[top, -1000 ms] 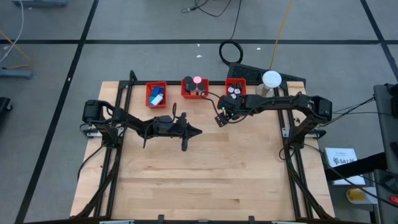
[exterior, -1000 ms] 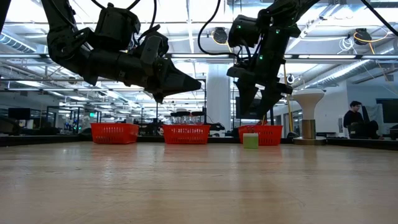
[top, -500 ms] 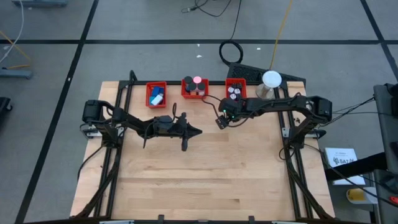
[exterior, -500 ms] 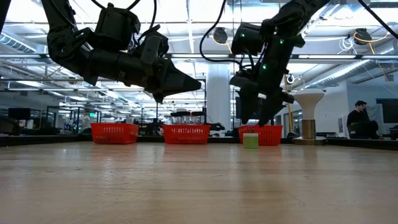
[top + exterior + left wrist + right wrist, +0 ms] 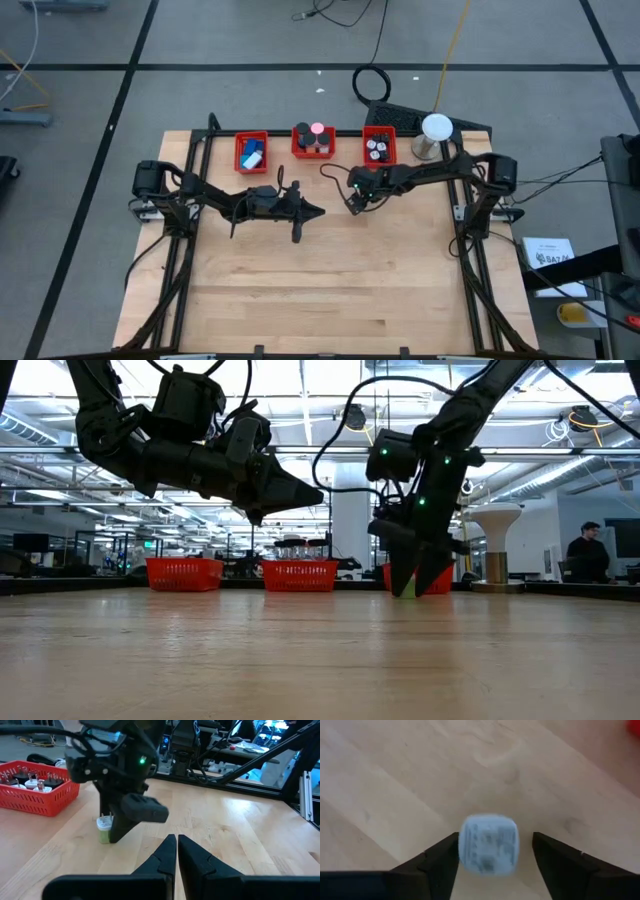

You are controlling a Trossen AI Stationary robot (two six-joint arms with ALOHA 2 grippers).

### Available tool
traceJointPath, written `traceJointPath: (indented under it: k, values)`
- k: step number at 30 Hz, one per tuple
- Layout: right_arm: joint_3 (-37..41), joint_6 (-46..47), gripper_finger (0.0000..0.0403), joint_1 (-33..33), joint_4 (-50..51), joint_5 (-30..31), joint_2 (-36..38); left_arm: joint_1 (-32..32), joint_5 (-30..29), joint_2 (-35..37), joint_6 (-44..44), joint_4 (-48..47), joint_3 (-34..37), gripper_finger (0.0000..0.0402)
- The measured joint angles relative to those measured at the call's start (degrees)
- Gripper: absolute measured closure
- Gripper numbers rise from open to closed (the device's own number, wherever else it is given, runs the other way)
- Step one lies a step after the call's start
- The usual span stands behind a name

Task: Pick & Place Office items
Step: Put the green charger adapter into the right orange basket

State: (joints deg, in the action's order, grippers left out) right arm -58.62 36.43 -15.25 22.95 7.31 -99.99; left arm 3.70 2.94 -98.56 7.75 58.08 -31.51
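The small green-and-white item [image 5: 104, 829] is sitting between the right gripper's [image 5: 413, 588] parted fingers [image 5: 440, 860], arm reaching down centre-frame; left gripper [image 5: 176, 851] is hanging with fingers together.

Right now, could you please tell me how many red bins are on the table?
3, in a row along the far edge: left bin, middle bin, right bin. None seems hidden.

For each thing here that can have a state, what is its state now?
Right gripper: open, lowered around the green item.
Green item: upright on the table, not yet gripped.
Left gripper: shut, empty, above the table.
Three red bins: open-topped, holding items.
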Motion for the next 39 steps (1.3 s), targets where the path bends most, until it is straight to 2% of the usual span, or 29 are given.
traceJointPath:
  k: [6,10,15,20,29,39]
  values:
    - [0.0,-1.7,0.0229,0.0,-2.1,0.1,0.0,0.0,0.0,0.0,0.0,0.0,0.0,0.0385]
    - [-0.1,-2.1,0.0273,-0.1,-2.3,0.2,2.6,0.0,0.0,0.0,0.0,0.0,0.0,0.0385]
    - [-0.9,-2.2,0.0275,-2.3,0.5,0.4,9.1,0.0,0.0,0.0,0.0,0.0,0.0,0.0385]
    - [-5.3,-1.7,0.0274,-6.9,8.1,3.4,13.1,0.0,0.0,0.0,0.0,0.0,0.0,0.0385]
    - [-7.9,-6.8,0.0272,-16.1,9.7,3.4,11.9,0.0,0.0,0.0,0.0,0.0,0.0,0.0385]
    - [-8.0,-10.4,0.0271,-21.1,2.3,3.4,8.5,0.0,0.0,0.0,0.0,0.0,0.0,0.0385]
